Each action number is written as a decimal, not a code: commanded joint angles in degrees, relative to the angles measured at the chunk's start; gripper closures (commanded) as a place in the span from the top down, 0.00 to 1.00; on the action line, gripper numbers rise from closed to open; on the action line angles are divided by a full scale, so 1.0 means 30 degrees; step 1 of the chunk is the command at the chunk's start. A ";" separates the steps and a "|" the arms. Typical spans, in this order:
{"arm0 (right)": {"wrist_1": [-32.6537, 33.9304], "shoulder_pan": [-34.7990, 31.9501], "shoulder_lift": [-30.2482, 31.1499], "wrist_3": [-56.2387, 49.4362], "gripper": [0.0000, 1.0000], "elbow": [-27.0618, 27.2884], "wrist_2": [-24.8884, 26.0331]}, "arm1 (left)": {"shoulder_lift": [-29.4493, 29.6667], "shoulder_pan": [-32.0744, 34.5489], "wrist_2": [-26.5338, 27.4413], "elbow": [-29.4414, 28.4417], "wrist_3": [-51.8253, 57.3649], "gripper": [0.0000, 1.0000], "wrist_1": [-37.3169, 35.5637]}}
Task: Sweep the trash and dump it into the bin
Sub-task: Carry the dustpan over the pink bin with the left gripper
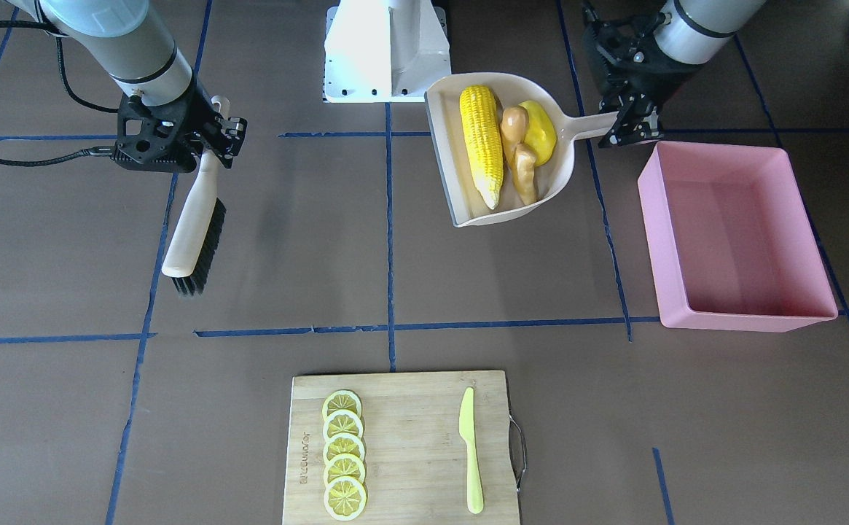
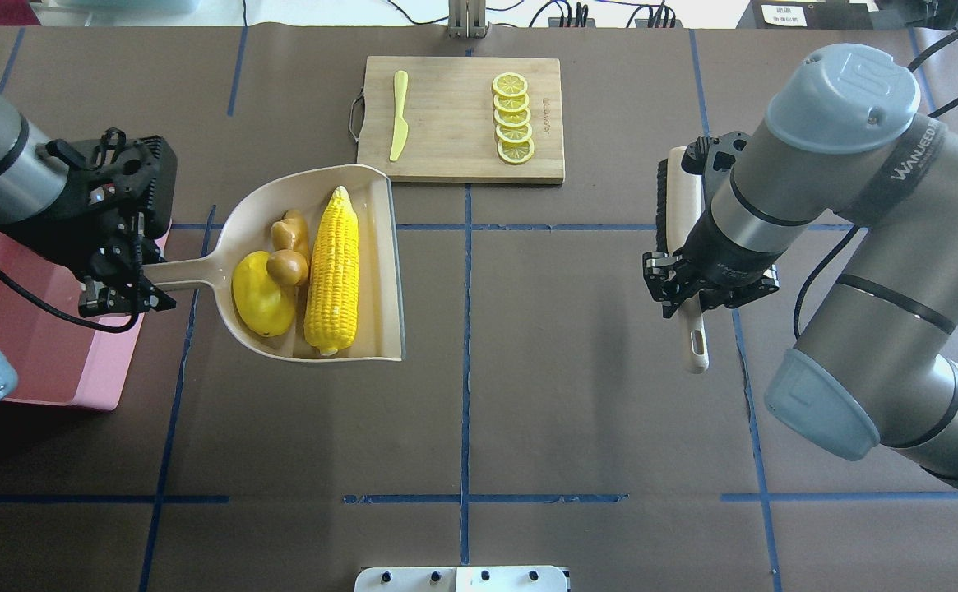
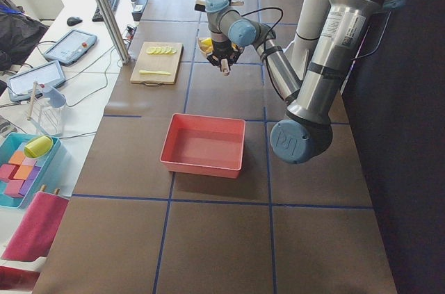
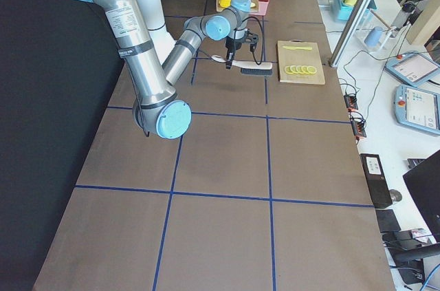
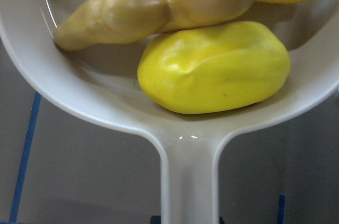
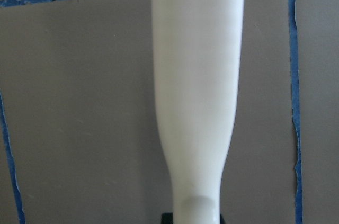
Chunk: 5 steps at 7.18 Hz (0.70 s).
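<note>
Brown table covering (image 2: 561, 370), marked with blue tape lines, carries the bin and cutting board. At the far left of the overhead view stands the pink bin (image 2: 76, 374), partly beneath the left arm. The left gripper (image 2: 137, 288) is clamped on the end of the dustpan (image 2: 378, 267) handle, just beside the bin's wall. The pan itself extends to the right of the bin.

All the trash lies in the pan:
- potato-like lump (image 2: 261, 300), nearest the handle
- ginger root (image 2: 289, 247), touching the lump
- corn cob (image 2: 333, 271), alongside both, toward the open lip

The cutting board (image 2: 454, 123), at centre on the far edge, bears a plastic knife (image 2: 399, 115) and a row of lemon slices (image 2: 513, 117). At the right, the right gripper (image 2: 692, 288) is closed on the brush (image 2: 684, 197) handle, with the bristles facing left.
</note>
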State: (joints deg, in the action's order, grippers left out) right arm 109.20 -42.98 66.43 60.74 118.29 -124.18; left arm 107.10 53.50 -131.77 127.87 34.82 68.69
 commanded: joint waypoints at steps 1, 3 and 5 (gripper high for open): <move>0.0017 -0.0552 0.0614 -0.0935 0.00 0.0148 -0.0003 | -0.1356 0.1904 -0.1275 0.0415 0.3082 0.00 -0.0925; 0.0017 -0.0906 0.1436 -0.1930 0.00 0.0412 -0.0003 | -0.2123 0.3049 -0.1339 0.0299 0.4467 0.00 -0.0925; -0.0013 -0.1200 0.2807 -0.3568 0.00 0.0935 0.0026 | -0.2652 0.4982 -0.1804 -0.0458 0.6667 0.00 -0.0722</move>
State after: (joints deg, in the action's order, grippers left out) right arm 109.20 -46.03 72.17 53.05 119.94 -124.13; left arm 100.05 65.04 -136.08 128.04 51.30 66.07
